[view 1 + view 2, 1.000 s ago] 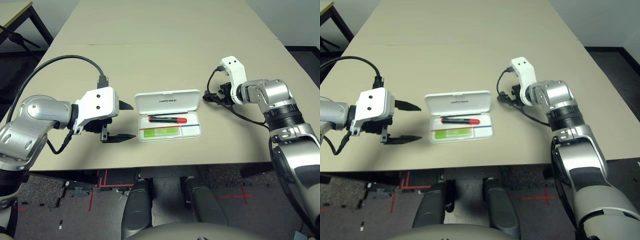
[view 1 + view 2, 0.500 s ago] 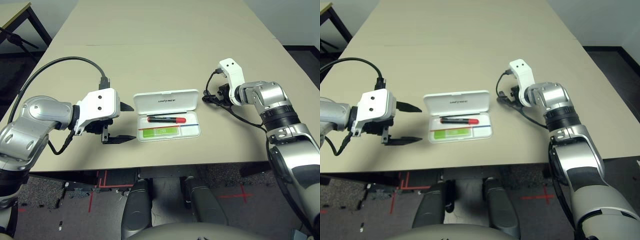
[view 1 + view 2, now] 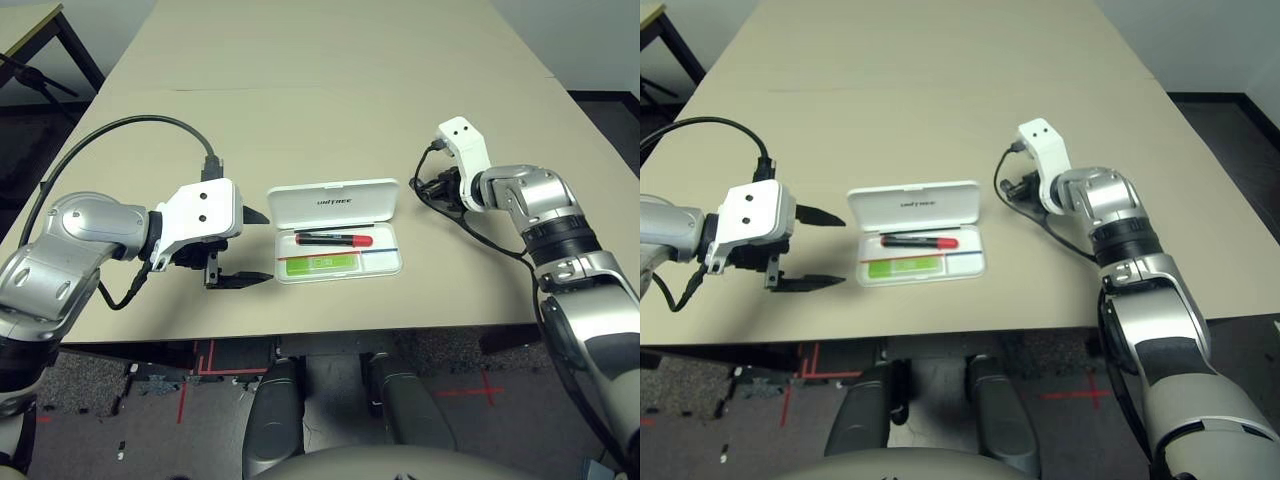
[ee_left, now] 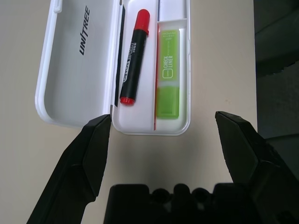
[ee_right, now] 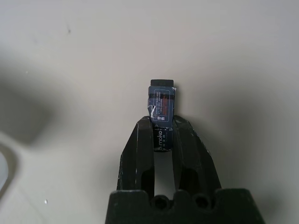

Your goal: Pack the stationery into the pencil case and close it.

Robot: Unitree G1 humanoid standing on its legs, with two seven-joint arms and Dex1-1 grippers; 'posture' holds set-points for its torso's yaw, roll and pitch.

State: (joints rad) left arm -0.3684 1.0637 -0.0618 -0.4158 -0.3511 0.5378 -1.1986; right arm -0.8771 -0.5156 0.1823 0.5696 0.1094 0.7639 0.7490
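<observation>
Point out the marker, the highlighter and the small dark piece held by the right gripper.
marker (image 4: 131,58), left wrist view, black barrel.
highlighter (image 4: 167,74), left wrist view, green body.
small dark piece (image 5: 161,103), right wrist view, labelled face above the fingertips.

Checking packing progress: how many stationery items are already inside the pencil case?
2. The red-capped marker and the lime-green highlighter lie side by side in the open pencil case. A third, the small dark piece, is pinched in the right gripper, outside the case.
</observation>
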